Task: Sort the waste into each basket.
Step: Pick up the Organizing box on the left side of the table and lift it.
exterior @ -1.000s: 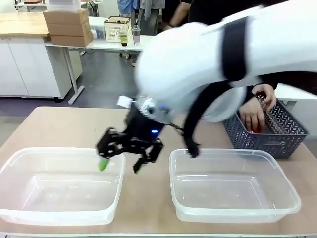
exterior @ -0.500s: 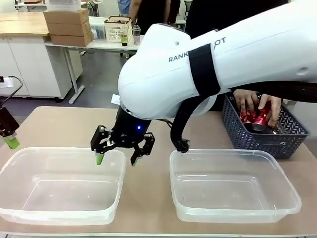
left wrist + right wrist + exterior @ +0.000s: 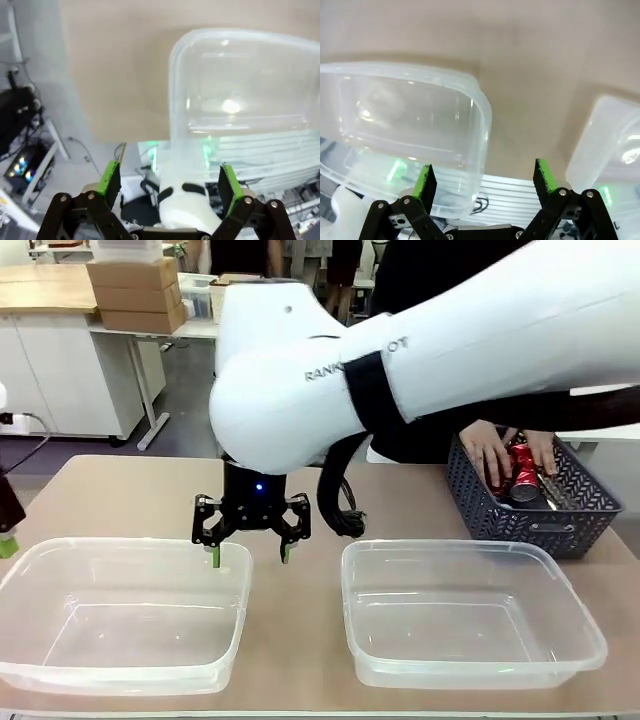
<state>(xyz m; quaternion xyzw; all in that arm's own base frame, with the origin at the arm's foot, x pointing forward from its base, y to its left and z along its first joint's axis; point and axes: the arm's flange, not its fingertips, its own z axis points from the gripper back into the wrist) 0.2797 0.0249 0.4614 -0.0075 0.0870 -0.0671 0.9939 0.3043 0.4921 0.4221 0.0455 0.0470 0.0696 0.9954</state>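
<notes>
right pincer (image 3: 250,555) open, mid-frame, over upper right corner of left clear tub (image 3: 60,548) | left pincer (image 3: 168,180) open, far left edge of front view | right clear tub (image 3: 560,585) lower right on desk (image 3: 120,490) | red cans (image 3: 520,478) upper right in dark grey lattice basket (image 3: 590,515), person's hands (image 3: 488,455) on them

Right hand (image 3: 250,554) and left hand (image 3: 169,181), both spread wide.
</notes>
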